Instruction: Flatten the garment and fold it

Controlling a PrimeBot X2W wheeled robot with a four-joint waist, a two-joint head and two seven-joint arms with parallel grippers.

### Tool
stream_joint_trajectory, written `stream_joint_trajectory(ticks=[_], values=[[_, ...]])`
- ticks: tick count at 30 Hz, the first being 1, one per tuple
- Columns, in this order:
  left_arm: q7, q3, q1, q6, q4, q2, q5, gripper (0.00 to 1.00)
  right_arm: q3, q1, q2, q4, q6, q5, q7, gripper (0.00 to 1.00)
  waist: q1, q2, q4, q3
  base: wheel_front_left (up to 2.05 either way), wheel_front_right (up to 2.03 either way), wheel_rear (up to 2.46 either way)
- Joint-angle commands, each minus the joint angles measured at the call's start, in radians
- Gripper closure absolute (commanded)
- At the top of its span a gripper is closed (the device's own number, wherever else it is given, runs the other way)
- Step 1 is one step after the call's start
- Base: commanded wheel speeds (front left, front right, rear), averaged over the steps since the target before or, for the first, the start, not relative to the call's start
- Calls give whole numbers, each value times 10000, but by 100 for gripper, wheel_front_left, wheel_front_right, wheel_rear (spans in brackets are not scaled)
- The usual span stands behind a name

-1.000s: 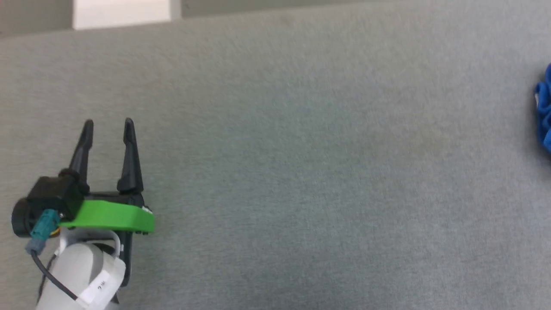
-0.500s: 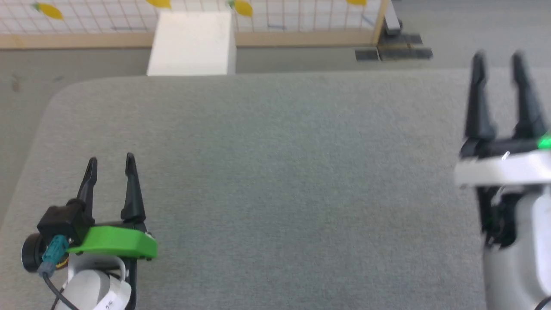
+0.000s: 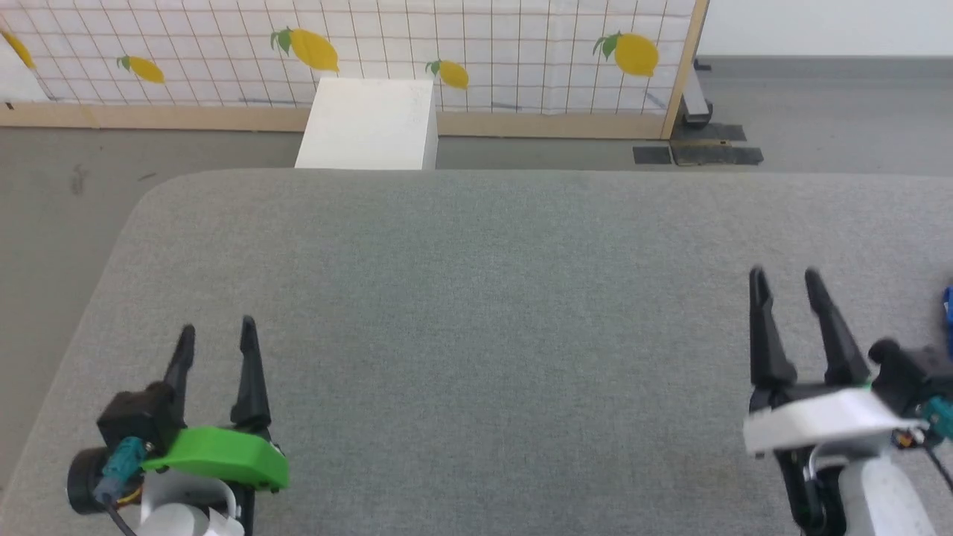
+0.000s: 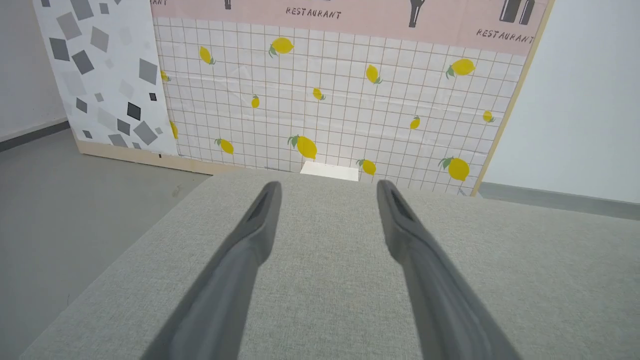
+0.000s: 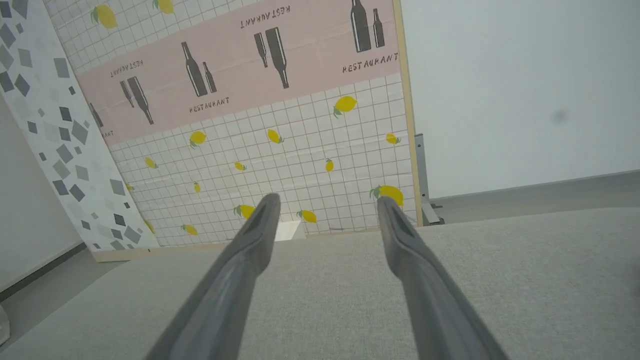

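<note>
Shifting upward over the last second, the head camera now frames the table's (image 3: 476, 246) far edge and both grippers; flattening has not begun. Left gripper (image 3: 217, 327) and right gripper (image 3: 784, 274) stand wide open, empty. The garment (image 3: 948, 305) lies toward the table's right end, near the right gripper's outer side, untouched.

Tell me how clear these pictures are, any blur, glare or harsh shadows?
Head view: even, soft light, no glare; the right gripper looks slightly smeared, the left gripper crisper. Left wrist view: fingers soft toward the bottom edge, lemon wall sharp. Right wrist view: fingers likewise soft, and the wall leans with the tilted camera.
</note>
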Motion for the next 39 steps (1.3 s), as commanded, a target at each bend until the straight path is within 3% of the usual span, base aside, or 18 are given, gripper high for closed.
stream_joint_trajectory(ticks=[1,15,39], values=[[52,-104,210,-70,144,-53,-35,0,63,362,20,130,-13,-7,-84,0,1,0,-64,-91,0,0,0],[131,-505,254,-308,978,-53,-82,0,189,940,21,578,-13,-199,107,0,1,0,-188,-42,0,0,0],[24,-675,-54,-287,854,55,-72,0,119,814,22,715,-13,-119,184,0,1,0,-165,94,0,0,0]])
